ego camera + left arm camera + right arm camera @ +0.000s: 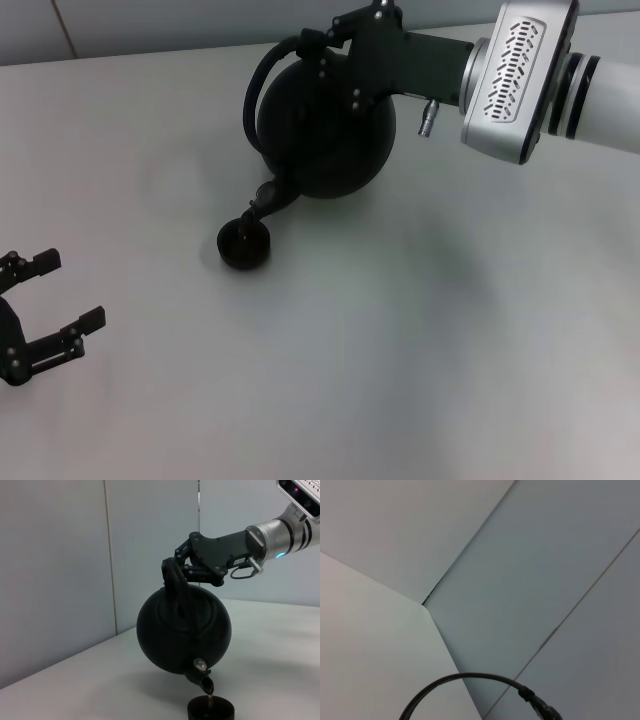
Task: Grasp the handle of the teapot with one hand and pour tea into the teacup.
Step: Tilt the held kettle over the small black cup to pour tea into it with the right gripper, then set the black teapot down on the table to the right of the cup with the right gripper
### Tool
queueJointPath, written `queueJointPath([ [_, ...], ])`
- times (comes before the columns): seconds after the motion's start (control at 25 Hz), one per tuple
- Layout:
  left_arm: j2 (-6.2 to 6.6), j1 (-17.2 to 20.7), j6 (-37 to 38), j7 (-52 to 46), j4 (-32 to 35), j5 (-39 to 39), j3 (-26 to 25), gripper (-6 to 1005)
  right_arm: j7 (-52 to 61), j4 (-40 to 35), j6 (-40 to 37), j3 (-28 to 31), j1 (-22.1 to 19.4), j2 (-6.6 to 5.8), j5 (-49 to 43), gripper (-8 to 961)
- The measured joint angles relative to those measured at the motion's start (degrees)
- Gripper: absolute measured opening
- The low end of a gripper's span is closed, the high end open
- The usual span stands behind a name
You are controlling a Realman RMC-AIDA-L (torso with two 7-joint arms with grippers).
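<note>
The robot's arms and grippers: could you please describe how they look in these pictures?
The right gripper is matte black with angular linkage plates and small screws, on a silver wrist housing with slotted vents, black ring bands, a white forearm, a small metal plug and a teal light. The left gripper is black, with two blocky-tipped fingers.

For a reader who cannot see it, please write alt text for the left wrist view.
The right gripper holds the teapot by its handle, tilted in the air, and tea runs from the spout into the teacup on the table.
</note>
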Motion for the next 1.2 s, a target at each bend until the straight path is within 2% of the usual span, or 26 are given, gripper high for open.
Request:
queueJointPath([
  [0.16,0.0,-0.2,-0.1,0.0,0.0,-0.1,0.0,837,2.9,-0.1,-0.1,0.4,-0.2,0.0,0.3,82],
  [0.36,0.0,-0.3,-0.1,-0.1,0.0,-0.2,0.0,837,11.8,-0.3,-0.3,0.8,-1.4,-0.06,1.5,82],
  [0.52,0.04,-0.4,-0.1,-0.2,0.0,-0.2,0.0,837,18.0,-0.3,-0.5,0.8,-4.3,-0.02,7.6,82],
  [0.68,0.09,-0.5,-0.1,-0.2,0.0,-0.2,0.0,837,20.1,-0.1,-0.6,0.8,-6.6,-0.07,13.3,81],
  [0.8,0.09,-0.6,-0.1,-0.3,0.0,-0.2,0.0,837,21.6,0.3,-1.0,0.8,-9.8,-0.02,19.8,81],
  [1.2,0.09,-1.1,-0.1,0.0,0.1,0.1,0.0,837,23.7,2.5,-1.8,0.8,-13.7,0.13,23.4,81],
])
